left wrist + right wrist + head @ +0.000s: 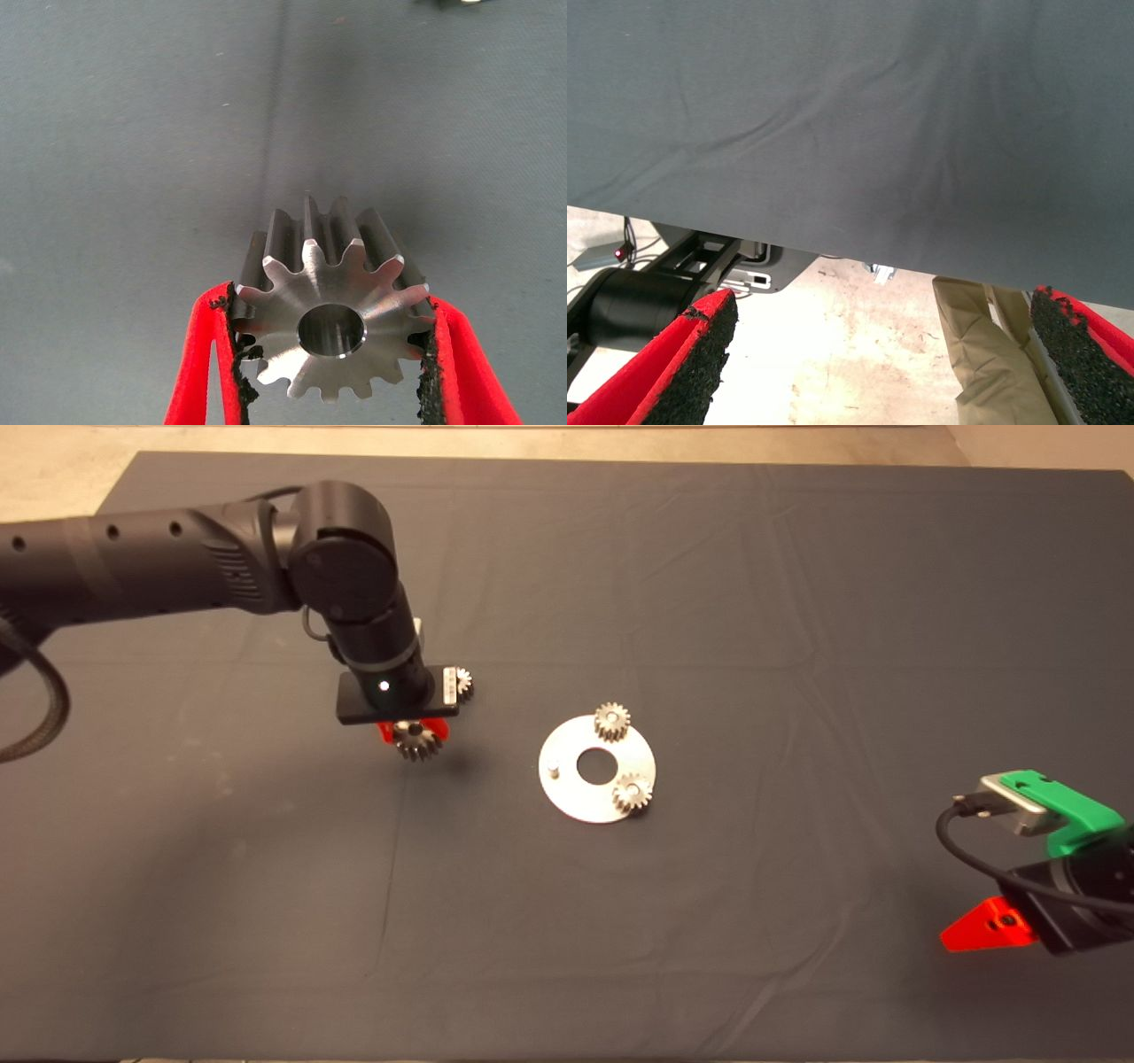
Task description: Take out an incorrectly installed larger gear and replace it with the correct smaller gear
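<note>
A dark mat (pixel 709 602), lightly creased, covers the table; pale floor shows beyond its far edge. Near the middle lies a round metal plate (pixel 571 797) with a centre hole, two small gears (pixel 611 720) seated on it at about 1 and 4 o'clock, and a bare peg (pixel 553 769) at 9 o'clock. At 9 o'clock from the plate, well apart, the left gripper (pixel 415 735) pinches the larger gear (pixel 330 310) between its pads, apparently above the mat. The smaller gear (pixel 462 684) sits just beside it, half hidden behind the wrist. The right gripper (pixel 881 372) waits at the lower right edge, fingers spread.
</note>
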Motion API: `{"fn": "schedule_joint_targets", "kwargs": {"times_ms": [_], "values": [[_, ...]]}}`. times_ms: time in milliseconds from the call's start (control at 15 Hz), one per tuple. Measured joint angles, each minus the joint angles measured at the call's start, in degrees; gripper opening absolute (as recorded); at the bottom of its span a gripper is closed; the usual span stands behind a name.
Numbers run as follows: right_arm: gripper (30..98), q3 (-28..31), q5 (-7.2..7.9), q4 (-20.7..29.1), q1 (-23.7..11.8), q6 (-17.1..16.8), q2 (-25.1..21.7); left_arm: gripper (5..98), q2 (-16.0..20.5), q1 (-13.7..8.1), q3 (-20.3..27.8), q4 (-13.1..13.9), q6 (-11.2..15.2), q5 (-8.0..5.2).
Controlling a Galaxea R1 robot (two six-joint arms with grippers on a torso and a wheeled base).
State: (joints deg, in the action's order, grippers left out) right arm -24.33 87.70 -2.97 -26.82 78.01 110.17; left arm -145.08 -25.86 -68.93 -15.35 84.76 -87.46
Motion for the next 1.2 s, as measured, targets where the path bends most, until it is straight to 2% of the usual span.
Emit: {"fn": "schedule_joint_targets", "kwargs": {"times_ms": [200, 467, 867, 1200], "values": [[87.7, 0.0, 0.04, 0.0, 0.0, 0.0, 0.0, 31.1, 1.1, 0.3, 0.7, -1.1, -0.2, 0.83], [87.7, -0.1, -0.05, 0.0, 0.0, 0.0, 1.1, 36.9, 3.5, 2.2, 0.7, -2.4, -0.5, 0.11], [87.7, -0.2, 0.01, 0.0, 0.0, 0.0, 1.6, 44.9, 4.4, 2.5, 0.7, -4.6, -0.7, 0.44], [87.7, -0.3, 0.01, 0.0, 0.1, 0.0, 1.7, 49.4, 4.6, 2.5, 0.7, -5.1, -1.3, 0.39]]}}
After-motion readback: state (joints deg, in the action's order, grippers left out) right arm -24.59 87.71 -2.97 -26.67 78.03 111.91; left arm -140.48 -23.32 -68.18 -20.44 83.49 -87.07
